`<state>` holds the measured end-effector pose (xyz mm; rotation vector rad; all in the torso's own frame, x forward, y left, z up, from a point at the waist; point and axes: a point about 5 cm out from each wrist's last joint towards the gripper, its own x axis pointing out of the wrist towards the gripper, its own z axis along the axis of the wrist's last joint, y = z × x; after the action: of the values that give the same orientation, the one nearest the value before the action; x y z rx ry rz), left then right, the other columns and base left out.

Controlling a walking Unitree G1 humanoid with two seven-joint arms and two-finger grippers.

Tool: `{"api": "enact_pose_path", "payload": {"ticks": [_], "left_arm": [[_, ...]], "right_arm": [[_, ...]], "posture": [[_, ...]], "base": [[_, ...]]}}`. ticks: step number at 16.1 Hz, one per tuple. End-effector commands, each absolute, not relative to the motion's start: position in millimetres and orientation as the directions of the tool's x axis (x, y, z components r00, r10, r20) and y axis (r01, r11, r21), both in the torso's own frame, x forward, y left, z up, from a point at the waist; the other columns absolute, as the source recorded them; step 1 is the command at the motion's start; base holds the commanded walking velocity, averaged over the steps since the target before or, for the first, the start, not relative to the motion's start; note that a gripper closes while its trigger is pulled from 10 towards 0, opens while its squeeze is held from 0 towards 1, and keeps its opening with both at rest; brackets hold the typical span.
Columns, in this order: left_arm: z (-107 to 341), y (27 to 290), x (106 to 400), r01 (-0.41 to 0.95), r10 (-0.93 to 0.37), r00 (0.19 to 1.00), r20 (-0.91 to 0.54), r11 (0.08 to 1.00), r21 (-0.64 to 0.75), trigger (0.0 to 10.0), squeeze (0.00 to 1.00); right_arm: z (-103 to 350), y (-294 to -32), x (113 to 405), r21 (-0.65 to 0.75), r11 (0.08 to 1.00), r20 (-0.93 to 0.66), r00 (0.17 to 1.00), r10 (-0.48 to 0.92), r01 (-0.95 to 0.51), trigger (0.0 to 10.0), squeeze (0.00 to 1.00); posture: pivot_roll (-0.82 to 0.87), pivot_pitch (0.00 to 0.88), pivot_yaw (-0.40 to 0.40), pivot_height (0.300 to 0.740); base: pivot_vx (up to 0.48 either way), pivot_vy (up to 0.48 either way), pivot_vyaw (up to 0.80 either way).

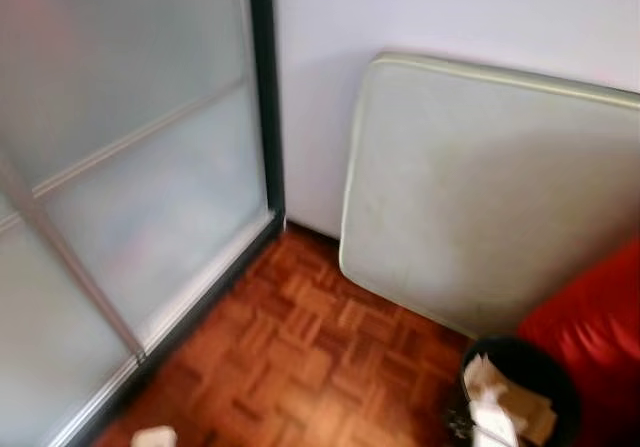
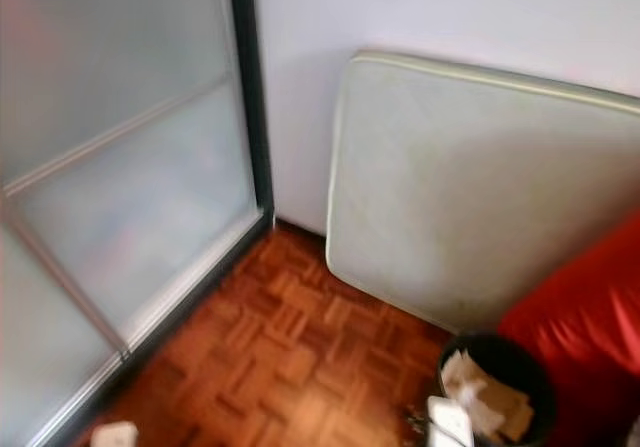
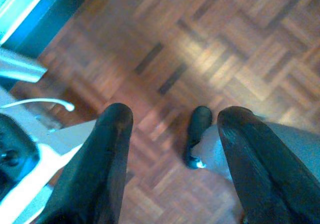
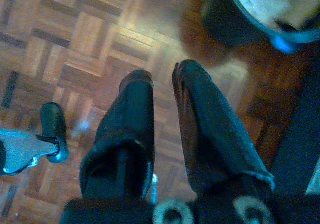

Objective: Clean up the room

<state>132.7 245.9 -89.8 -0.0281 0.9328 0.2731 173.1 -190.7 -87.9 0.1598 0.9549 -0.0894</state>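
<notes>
Frosted glass fills the far left: a sliding door [image 1: 120, 167] in a dark frame, its track running toward the corner of the room. At its foot, at the near left edge, a small white part of my own left arm shows over the parquet floor [image 1: 300, 357]; its shape is too blurred to give a long axis. The left gripper [image 3: 172, 134] hangs over bare parquet with its fingers wide apart and nothing between them.

Further right, a pale mattress leans upright against the white wall. Near right stands a black bin [image 1: 520, 392], already holding crumpled paper [image 1: 495, 397], just beside something red [image 1: 600, 337]. The right gripper [image 4: 162, 76] points at the floor with its fingers close together, a narrow gap at the tips, gripping nothing; the bin's rim shows just beyond it, so the bin sits on the right arm's side.

The floor is smooth wood blocks, glossy in patches.
</notes>
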Motion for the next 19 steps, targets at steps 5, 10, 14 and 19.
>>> {"api": "enact_pose_path", "payload": {"ticks": [5, 10, 14, 19], "left_arm": [[-89.5, 239.1, 138.9, -0.229, 0.198, 0.575, -0.793, 0.97, 0.076, 10.0, 0.0], [-89.4, 239.9, 138.8, -0.229, 0.199, 0.574, -0.794, 0.97, 0.077, 10.0, 0.0], [-89.8, 238.6, 138.6, -0.228, 0.196, 0.573, -0.796, 0.971, 0.075, 10.0, 0.0], [-89.9, 239.4, 137.8, -0.232, 0.198, 0.573, -0.795, 0.97, 0.074, 10.0, 0.0]], "right_arm": [[-89.6, -201.0, 165.1, 0.072, 0.985, -0.823, 0.567, -0.031, 0.158, 10.0, 0.0], [-89.6, -199.0, 165.8, 0.076, 0.985, -0.821, 0.57, -0.026, 0.155, 10.0, 0.0], [-90.3, -195.4, 166.4, 0.074, 0.983, -0.829, 0.559, -0.031, 0.165, 10.0, 0.0], [-90.7, -195.2, 165.6, 0.079, 0.98, -0.829, 0.557, -0.037, 0.182, 10.0, 0.0]], "posture": [[0.19, 0.0, -0.062, 0.74], [0.19, 0.0, -0.063, 0.74], [0.2, 0.0, -0.063, 0.74], [0.2, 0.0, -0.065, 0.74]], "base": [[0.48, 0.0, 0.6], [0.48, 0.0, 0.0], [0.48, 0.0, 0.34], [0.48, 0.0, 0.0]]}}
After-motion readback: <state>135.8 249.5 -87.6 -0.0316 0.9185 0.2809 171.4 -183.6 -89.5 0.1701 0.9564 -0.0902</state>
